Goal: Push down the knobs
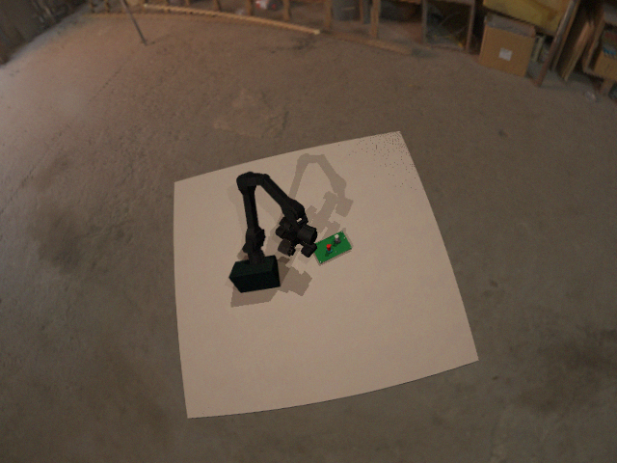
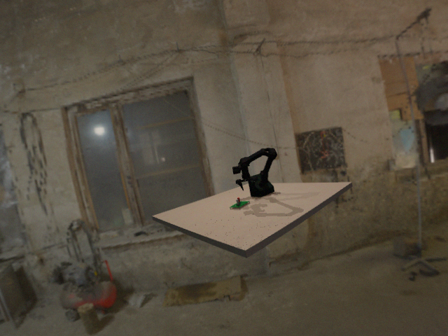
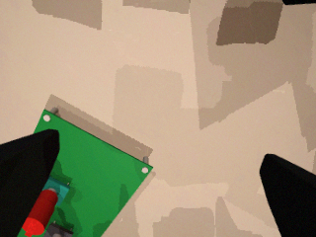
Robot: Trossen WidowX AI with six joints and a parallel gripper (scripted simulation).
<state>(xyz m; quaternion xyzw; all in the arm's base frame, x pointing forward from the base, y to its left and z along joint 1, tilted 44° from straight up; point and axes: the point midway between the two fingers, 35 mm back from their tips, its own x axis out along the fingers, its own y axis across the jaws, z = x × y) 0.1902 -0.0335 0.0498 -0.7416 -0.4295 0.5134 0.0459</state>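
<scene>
The green circuit board stands on short legs on the table. A red knob is upright over the teal potentiometer. The white-topped grey knob stands farther along the board; in the wrist view only part of its dark potentiometer shows at the bottom edge. How closely either knob sits against its potentiometer I cannot tell. My gripper is wide open and empty, above the table beside the board's red-knob end.
The arm's dark base stands on the pale table, on the gripper's side of the board. Arm shadows fall across the table around the board. The left finger overlaps the board's edge in the wrist view.
</scene>
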